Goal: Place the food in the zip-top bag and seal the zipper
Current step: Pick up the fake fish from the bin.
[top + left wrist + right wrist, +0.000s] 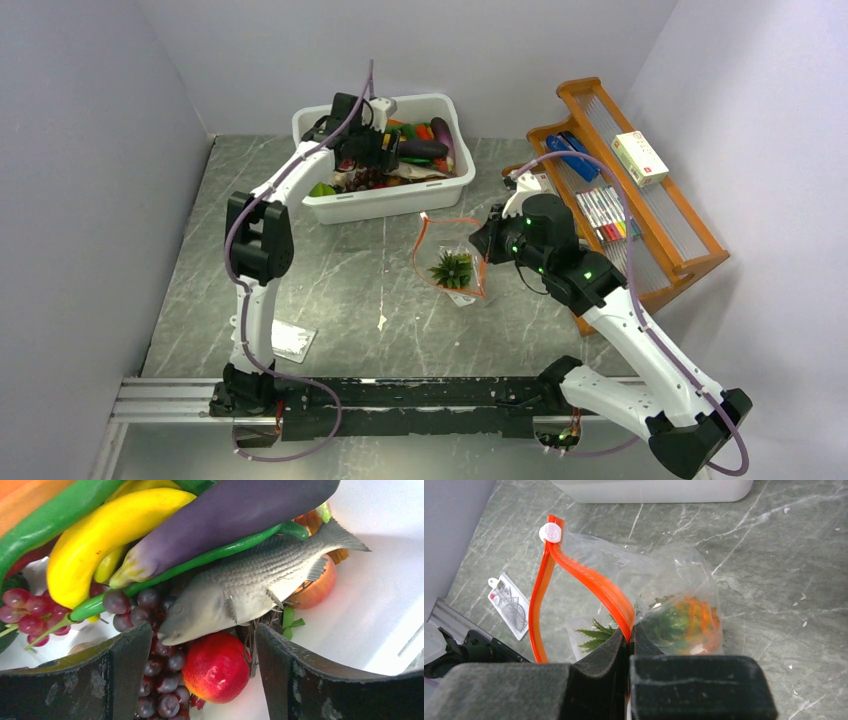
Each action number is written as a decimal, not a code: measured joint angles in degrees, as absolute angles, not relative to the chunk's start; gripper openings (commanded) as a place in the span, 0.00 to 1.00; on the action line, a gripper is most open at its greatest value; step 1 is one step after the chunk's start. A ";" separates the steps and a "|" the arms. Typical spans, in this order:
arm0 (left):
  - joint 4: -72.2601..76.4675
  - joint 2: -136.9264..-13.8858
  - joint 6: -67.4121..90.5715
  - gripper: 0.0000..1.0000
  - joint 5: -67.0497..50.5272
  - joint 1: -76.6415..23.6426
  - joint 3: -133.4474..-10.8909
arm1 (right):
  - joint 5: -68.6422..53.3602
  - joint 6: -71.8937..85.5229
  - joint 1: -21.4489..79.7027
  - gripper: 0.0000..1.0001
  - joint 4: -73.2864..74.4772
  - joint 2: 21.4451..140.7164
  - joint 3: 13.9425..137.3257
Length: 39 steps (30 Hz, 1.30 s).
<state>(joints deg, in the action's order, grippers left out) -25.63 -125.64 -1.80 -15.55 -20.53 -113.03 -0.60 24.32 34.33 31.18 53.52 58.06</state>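
1. Counter (pixel 330 290): grey-green marble look with white veins and a few white flecks, matte. A metal rail (pixel 170 400) runs along the near edge.
2. Room: plain pale grey walls (pixel 90 150) close in the left, back and right sides.
3. White tub (pixel 400 200) sits at the back centre of the counter, full of toy food.
4. Wooden rack (pixel 690 250) stands against the right wall and holds markers (pixel 605 215) and a small box (pixel 640 157).
5. Flat white card (pixel 285 340) lies on the counter near the left arm's base.
6. Left claw (pixel 202 635) is down in the tub, jaws wide with nothing gripped.
   - Between its fingers are a dark grape bunch (pixel 160 680) and a red peach-like fruit (pixel 217 667).
   - Just beyond lie a grey fish (pixel 240 590), a purple eggplant (pixel 230 515), a banana (pixel 110 530) and a green bean pod (pixel 175 572).
7. Zip-top bag (pixel 664 575) rests on the counter in front of the tub, mouth gaping.
8. Pineapple (pixel 694 617) lies inside the bag, its green crown toward the mouth.
9. Right claw (pixel 629 635) is pinched tight on the zipper (pixel 589 582), lifting one side of the strip. The white slider (pixel 550 532) sits at the strip's far end.
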 measured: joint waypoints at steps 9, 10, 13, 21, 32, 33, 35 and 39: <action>-25.23 -130.13 -3.77 0.23 -16.93 -20.53 -113.58 | -0.32 24.36 34.33 0.00 31.38 53.41 58.26; -25.21 -130.15 -4.12 0.16 -17.12 -20.53 -113.58 | -0.32 24.36 34.33 0.00 31.40 53.39 58.26; -24.45 -129.86 -4.34 0.07 -17.50 -20.53 -113.23 | -0.12 24.36 34.33 0.00 31.55 53.39 58.26; -23.49 -125.23 -3.70 0.07 -18.26 -20.51 -108.38 | 0.27 24.71 34.33 0.00 31.53 53.39 58.26; -20.08 -109.67 -1.67 0.07 -18.26 -20.49 -98.15 | 0.16 25.41 34.33 0.00 30.65 53.10 56.69; -19.88 -109.01 -1.56 0.07 -18.13 -20.49 -97.78 | 0.03 25.47 34.33 0.00 30.72 53.10 56.38; -19.70 -108.01 -1.43 0.07 -17.58 -20.49 -96.75 | 0.01 25.52 34.33 0.00 30.74 53.10 55.83; -19.77 -107.50 -0.91 0.07 -15.51 -20.49 -94.76 | 0.01 25.52 34.33 0.00 30.74 52.97 55.61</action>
